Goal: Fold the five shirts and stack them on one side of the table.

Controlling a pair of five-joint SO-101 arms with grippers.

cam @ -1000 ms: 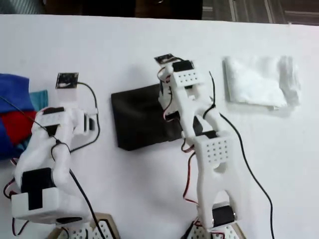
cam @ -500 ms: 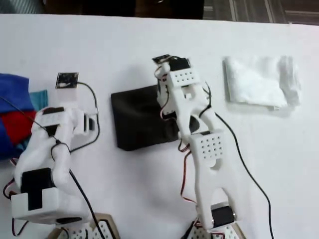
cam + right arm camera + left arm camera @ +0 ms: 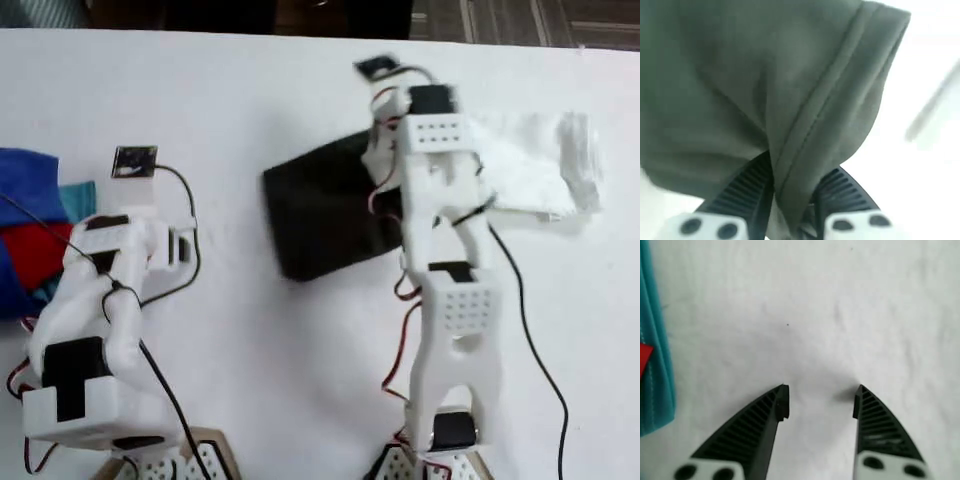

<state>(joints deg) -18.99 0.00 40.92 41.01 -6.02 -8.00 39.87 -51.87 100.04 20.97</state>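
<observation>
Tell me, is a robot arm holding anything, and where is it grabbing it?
The right gripper pinches the folded black shirt by its hemmed edge. The left gripper is open, holding nothing.

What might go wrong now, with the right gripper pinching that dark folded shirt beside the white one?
The right gripper holds the dark shirt by one hemmed edge, so the fold may open or the cloth may slip out. The white folded shirt lies close by and may get rumpled when the dark one is set down.
</observation>
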